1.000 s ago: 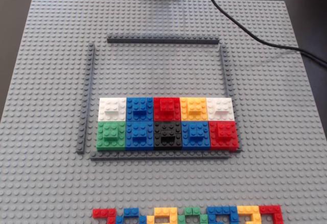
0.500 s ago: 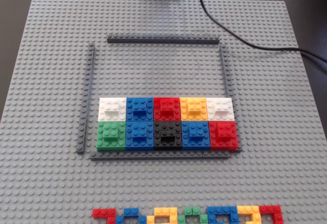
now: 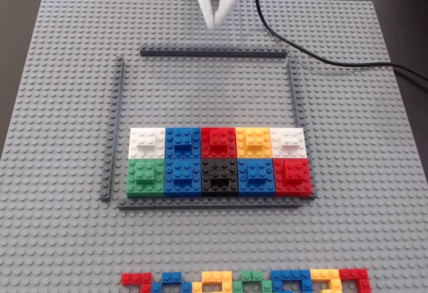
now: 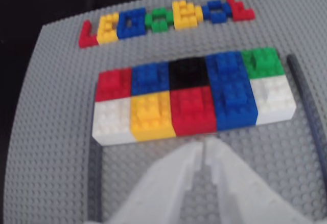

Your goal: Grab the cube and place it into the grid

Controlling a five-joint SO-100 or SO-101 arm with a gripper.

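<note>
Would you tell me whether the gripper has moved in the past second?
Yes. In the fixed view the gripper has come down-frame from the baseplate's top edge toward the frame's top strip.

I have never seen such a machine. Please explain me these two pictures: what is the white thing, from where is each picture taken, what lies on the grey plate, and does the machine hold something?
The white thing is the gripper of a small robot arm: two fingers that pinch. The fixed view looks down on the grey studded baseplate from in front; the gripper enters at the top. The wrist view comes from a camera on the arm, so the scene appears turned around. On the plate stands the grid, a frame of thin dark strips, holding two rows of five coloured blocks. Two are white cubes, at both ends of the back row. A strip of small mixed bricks lies near the front edge. The fingers are nearly together and hold nothing.
</note>
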